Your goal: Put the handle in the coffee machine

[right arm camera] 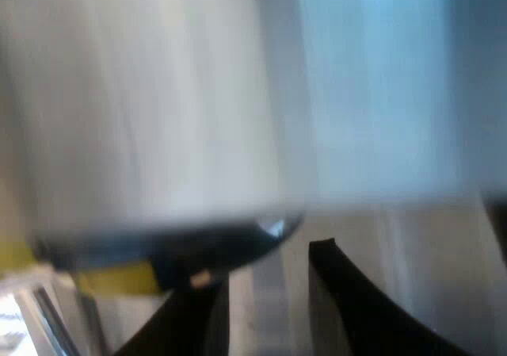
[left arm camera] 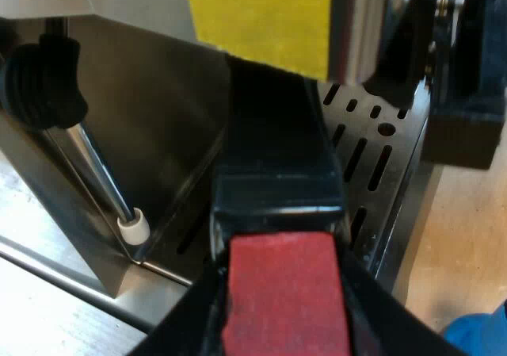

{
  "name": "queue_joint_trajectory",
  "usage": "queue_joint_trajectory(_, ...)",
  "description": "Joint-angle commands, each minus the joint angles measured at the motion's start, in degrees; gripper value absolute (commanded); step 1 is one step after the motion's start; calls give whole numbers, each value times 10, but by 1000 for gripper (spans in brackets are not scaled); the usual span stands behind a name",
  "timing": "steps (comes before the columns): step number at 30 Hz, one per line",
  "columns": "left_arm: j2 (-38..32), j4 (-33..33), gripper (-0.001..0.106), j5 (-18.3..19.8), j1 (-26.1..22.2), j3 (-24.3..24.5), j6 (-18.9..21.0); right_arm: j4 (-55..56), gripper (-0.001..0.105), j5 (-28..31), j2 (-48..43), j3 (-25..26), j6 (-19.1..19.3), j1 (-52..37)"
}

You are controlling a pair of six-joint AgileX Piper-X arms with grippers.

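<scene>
My left gripper (left arm camera: 283,292) is shut on the red end (left arm camera: 285,324) of the holder's dark handle (left arm camera: 273,142). The handle reaches away from me over the slotted drip tray (left arm camera: 380,150) toward the espresso machine's front (left arm camera: 158,118). Its far end disappears under the machine's yellow panel (left arm camera: 261,15), so the metal basket is hidden. My right gripper (right arm camera: 261,308) is pressed close to a pale blurred surface. Its two black fingers (right arm camera: 348,308) stand apart, and nothing is between them.
A steam wand (left arm camera: 99,174) with a white tip hangs beside the handle, below a black ribbed knob (left arm camera: 40,82). Beyond the tray lies a wooden tabletop (left arm camera: 467,237) with something blue (left arm camera: 479,336) at its edge. A dark shape with a yellow patch (right arm camera: 119,277) lies near my right fingers.
</scene>
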State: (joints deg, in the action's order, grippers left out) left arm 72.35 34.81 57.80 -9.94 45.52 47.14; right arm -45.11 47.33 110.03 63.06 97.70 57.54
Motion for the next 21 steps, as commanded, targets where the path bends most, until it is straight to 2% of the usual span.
queue_joint_trajectory(1,-8,-16,0,60,0,14,3,-30,28,-5,0,3,3,0)
queue_joint_trajectory(3,-8,-16,0,60,0,14,3,-32,28,5,0,3,20,3)
queue_joint_trajectory(7,-8,-16,0,60,0,14,3,-48,28,5,0,3,28,4)
queue_joint_trajectory(11,-8,-16,0,60,0,14,3,-69,28,-10,0,3,57,6)
queue_joint_trajectory(19,-8,-16,0,60,0,14,3,-77,28,-24,0,3,67,7)
queue_joint_trajectory(21,-8,-16,0,60,0,14,3,-100,28,-27,0,3,85,7)
